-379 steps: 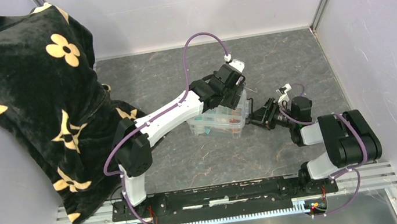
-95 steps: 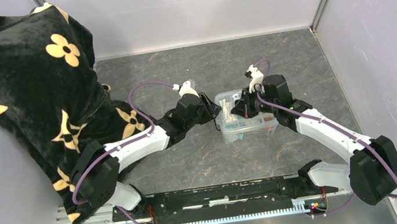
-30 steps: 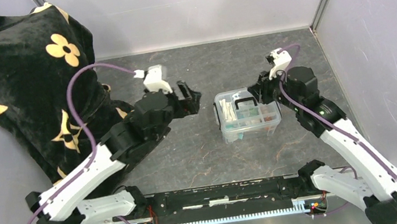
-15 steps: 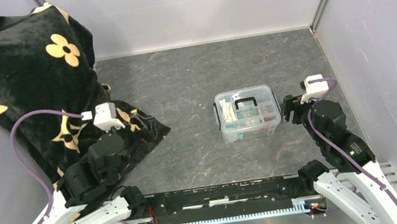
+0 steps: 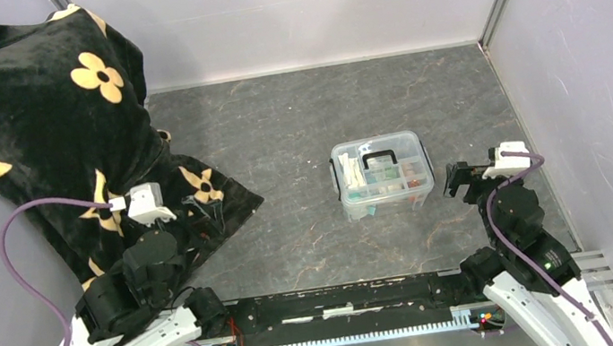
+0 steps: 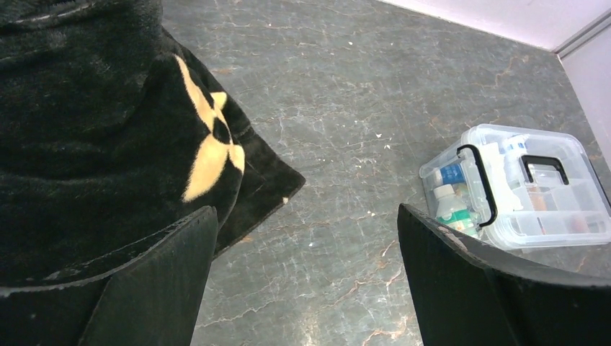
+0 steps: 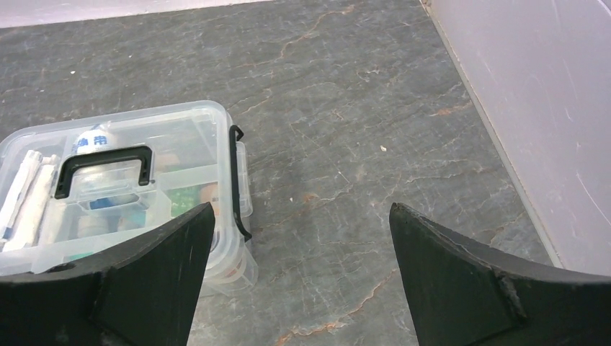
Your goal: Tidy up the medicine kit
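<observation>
Medicine kit (image 5: 382, 175) stands lid-on, centre-right of the top view on the table (image 5: 278, 123), untouched: left gripper (image 5: 204, 213) at lower left by the black cloth (image 5: 25, 131) and right gripper (image 5: 457, 177) just beside its right end both gape empty, so packing looks finished.

Closed clear plastic medicine kit (image 5: 380, 176) sits mid-table. A black plush flowered blanket (image 5: 23, 113) crowds the left. Grey marbled tabletop (image 5: 279, 131) lies open between.

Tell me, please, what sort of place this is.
Probably a lab robot cell: left arm and right arm on a rail, plain walls around the table, a kit staged on it.
</observation>
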